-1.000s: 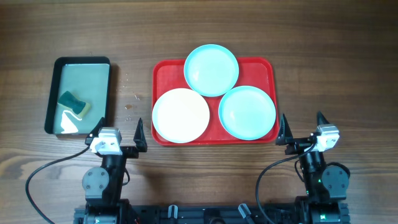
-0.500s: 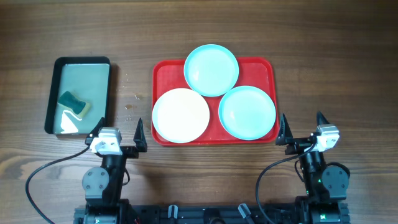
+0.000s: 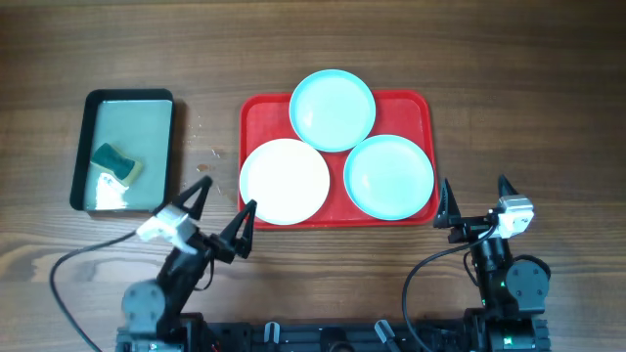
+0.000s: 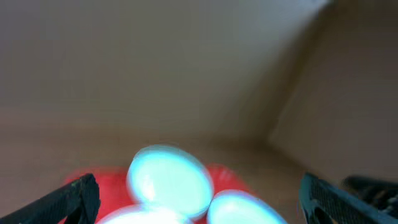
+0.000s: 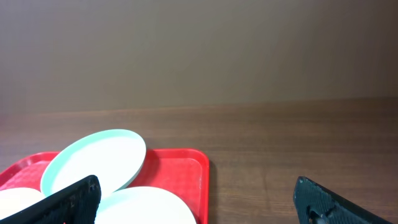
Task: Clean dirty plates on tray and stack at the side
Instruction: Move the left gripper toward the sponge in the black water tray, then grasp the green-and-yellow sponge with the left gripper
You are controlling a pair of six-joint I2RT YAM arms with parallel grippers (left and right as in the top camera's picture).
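The red tray [image 3: 262,115] lies mid-table with three plates on it: a pale aqua one [image 3: 333,110] at the back, a whiter one [image 3: 285,181] at front left and a second aqua one [image 3: 389,176] at front right. My left gripper [image 3: 226,196] is open and empty, angled toward the tray's front-left corner, just short of the white plate. In the blurred left wrist view the back plate [image 4: 169,179] and the tray [image 4: 106,180] lie ahead of the wide jaws. My right gripper [image 3: 475,186] is open and empty beside the tray's front-right corner. Its wrist view shows the tray's corner [image 5: 186,165] and the near aqua plate [image 5: 149,205].
A black-rimmed pan [image 3: 127,94] of water stands at the left, with a green and yellow sponge [image 3: 116,164] lying in it. Bare wooden table lies to the right of the tray and behind it. Cables trail from both arm bases at the front edge.
My left arm has swung right and up, its open gripper now pointing diagonally at the tray's front-left corner. The right arm and the plates have not moved.
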